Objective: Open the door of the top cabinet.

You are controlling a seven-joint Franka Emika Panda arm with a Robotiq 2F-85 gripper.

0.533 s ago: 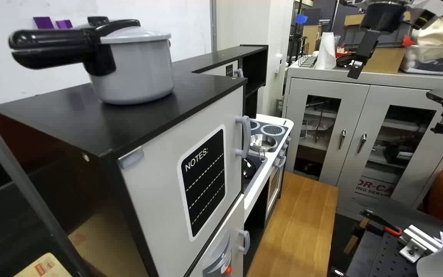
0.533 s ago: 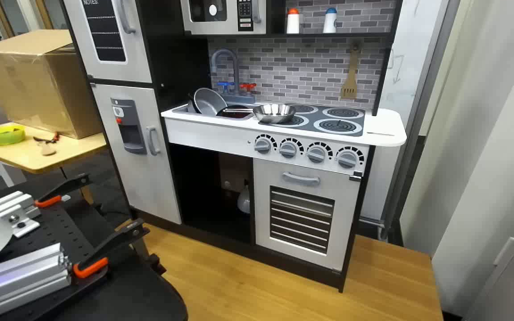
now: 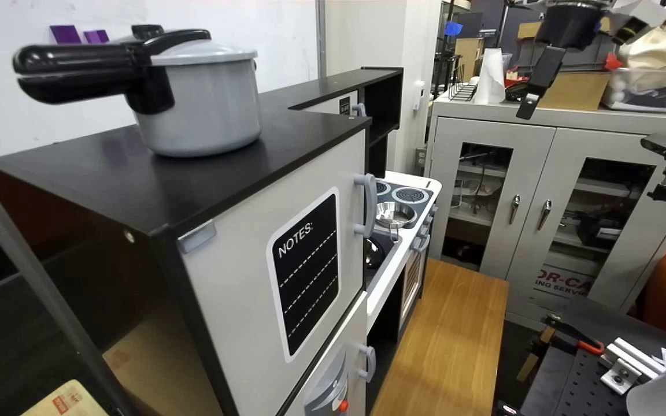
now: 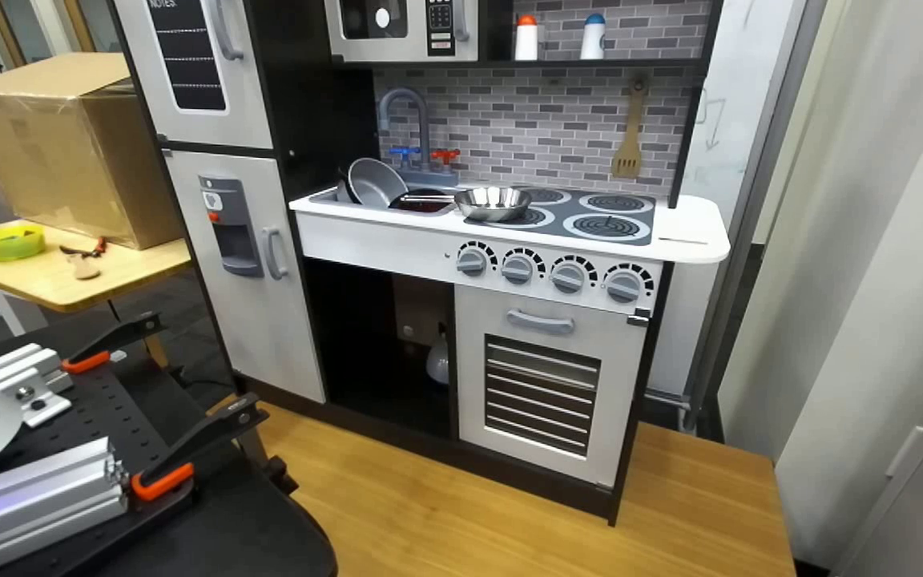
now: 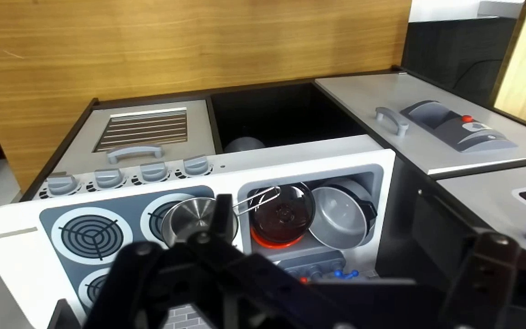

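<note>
The top cabinet (image 3: 333, 82) is a small black box above the sink and stove of a toy kitchen. Its door (image 3: 326, 106) has a light grey face and a grey handle (image 3: 359, 110), and looks shut. In an exterior view the door (image 4: 417, 24) shows a dark window, a keypad and the handle (image 4: 460, 19). The cabinet door is out of view in the wrist view. My gripper (image 5: 327, 201) has its fingers apart with nothing held, above the stove and sink. In an exterior view the gripper (image 3: 532, 95) hangs well apart from the door, one finger showing.
A grey pot (image 3: 203, 104) stands on the tall side unit, whose NOTES door (image 3: 223, 289) is shut. A steel pan (image 4: 493, 204) sits on the stove, and pots (image 5: 338, 217) lie in the sink. Grey glass-door cabinets (image 3: 532, 138) stand behind the gripper.
My gripper has moved slightly left in an exterior view, a little closer to the toy kitchen. The door and cabinet have not moved.
</note>
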